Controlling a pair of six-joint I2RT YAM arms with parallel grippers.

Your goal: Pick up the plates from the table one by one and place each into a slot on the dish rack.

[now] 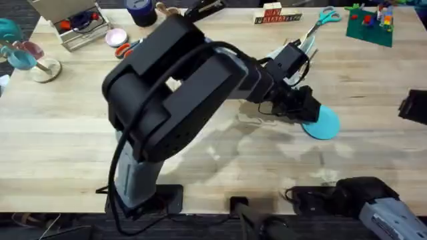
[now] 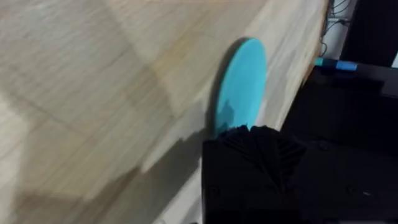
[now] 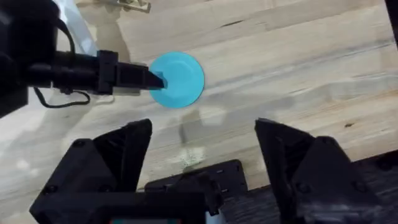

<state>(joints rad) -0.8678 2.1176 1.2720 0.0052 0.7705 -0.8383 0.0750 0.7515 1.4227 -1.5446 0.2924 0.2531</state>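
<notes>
Left end effector [image 3: 158, 81] clamped on teal plate [image 3: 180, 79]; right end effector [image 3: 202, 155] spread wide.

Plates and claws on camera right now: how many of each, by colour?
Teal-cyan plate: 1, at the left claw
Black claws: 2, the left claw and the right claw
Total: 3
</notes>
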